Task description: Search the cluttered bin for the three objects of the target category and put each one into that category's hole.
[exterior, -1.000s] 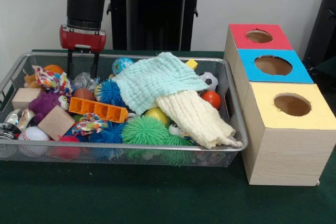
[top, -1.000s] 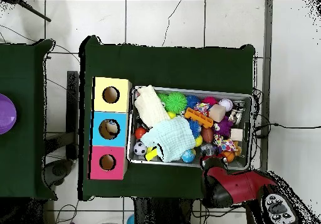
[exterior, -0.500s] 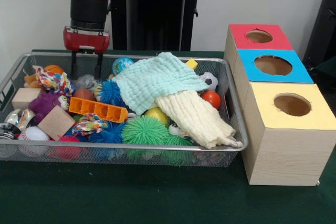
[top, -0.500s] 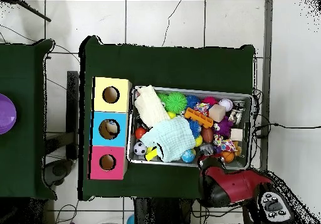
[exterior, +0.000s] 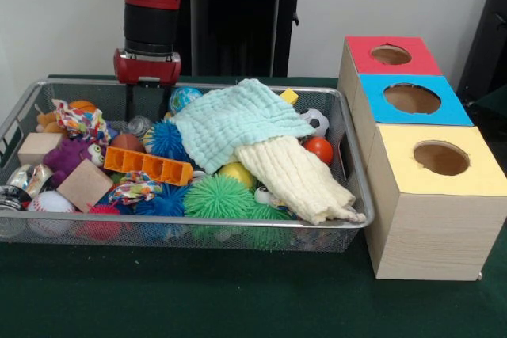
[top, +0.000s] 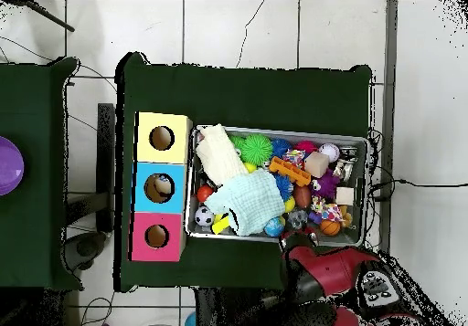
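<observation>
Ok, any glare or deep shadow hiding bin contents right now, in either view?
Front view: even light, no glare; only the mint cloth and cream cloth hide what lies beneath them. Overhead view: the toys in the bin are small but can be told apart, and the arm overhangs the bin's lower edge.

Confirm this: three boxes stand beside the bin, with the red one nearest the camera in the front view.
Not quite. In the front view the yellow box is nearest the camera; the red box is farthest, behind the blue box. All three do stand beside the bin.

gripper (exterior: 146, 104) shifted rightward along the bin's (exterior: 238, 231) far rim, nearer the globe-patterned ball (exterior: 184, 98)
</observation>
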